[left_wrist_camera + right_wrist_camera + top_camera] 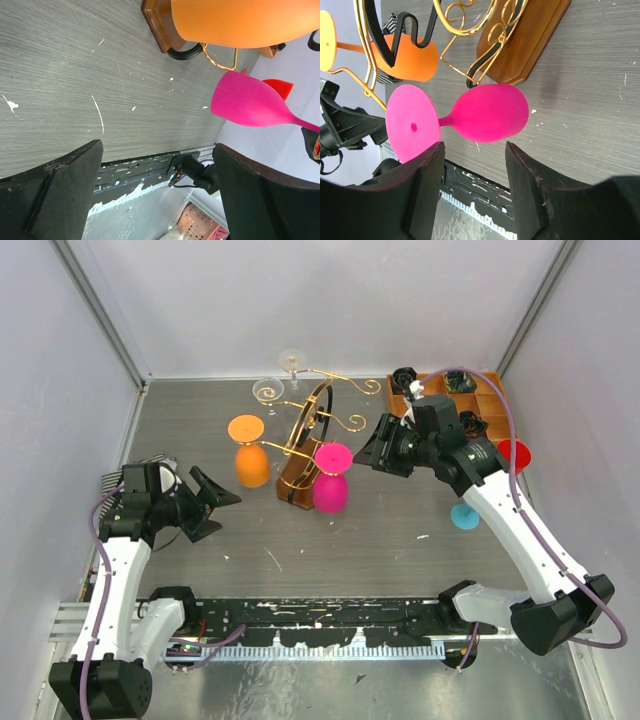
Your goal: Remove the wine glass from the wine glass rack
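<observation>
The wine glass rack (306, 445), gold scrolled wire on a brown wooden base (525, 45), stands mid-table. A pink wine glass (331, 490) hangs upside down from its right arm, an orange one (251, 465) from its left arm, and clear ones (268, 390) at the back. My right gripper (362, 453) is open just right of the pink glass; in the right wrist view its bowl (490, 120) and foot (412, 122) lie just beyond the gripper (475, 152), with nothing between the fingers. My left gripper (222, 512) is open, left of the orange glass (240, 22).
An orange compartmented tray (478, 400) sits at the back right behind the right arm. A red glass (515, 453) and a cyan glass (463, 515) lie beside that arm. White walls close in the table on three sides.
</observation>
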Robot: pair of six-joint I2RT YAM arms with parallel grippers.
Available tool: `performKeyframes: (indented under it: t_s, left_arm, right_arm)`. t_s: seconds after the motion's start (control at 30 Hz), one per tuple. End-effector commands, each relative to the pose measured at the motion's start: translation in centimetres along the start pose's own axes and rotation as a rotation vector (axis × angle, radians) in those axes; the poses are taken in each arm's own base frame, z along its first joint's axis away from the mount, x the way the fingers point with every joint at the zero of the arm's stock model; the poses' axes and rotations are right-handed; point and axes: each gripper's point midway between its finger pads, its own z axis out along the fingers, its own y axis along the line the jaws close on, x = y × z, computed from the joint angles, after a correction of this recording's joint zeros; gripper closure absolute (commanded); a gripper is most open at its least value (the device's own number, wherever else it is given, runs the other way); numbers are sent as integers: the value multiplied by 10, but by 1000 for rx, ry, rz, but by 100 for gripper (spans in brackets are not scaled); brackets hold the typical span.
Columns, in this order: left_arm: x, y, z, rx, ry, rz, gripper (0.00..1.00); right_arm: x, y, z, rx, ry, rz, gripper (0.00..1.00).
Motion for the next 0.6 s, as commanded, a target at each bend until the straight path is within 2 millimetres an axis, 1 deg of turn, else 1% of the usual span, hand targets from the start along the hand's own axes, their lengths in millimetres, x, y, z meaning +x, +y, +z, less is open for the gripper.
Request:
performKeyframes:
  t_s: [0.0,0.07,0.17,0.33,0.4,0.57]
  left_arm:
    - [0,-6,-2,32,2,15,2]
    - [0,-6,-1,30,4,12,2]
    - [1,-5,0,31,6,9,2]
    - [2,-4,1,30,13,0,2]
    - [2,-4,0,32,12,2,2]
    - [2,-4,1,30,14,2,2]
  right_arm:
    - [-25,24,-25,-56,-110,-24,43]
    - [-27,24,-28,-46,-120,-25,44]
    - [-23,34,-26,-112,-103,-21,44]
    - [-12,37,-14,-145,-56,-18,43]
    - [-11,43,-12,-173,-53,-19,43]
    - [-9,42,-3,-166,-34,-19,44]
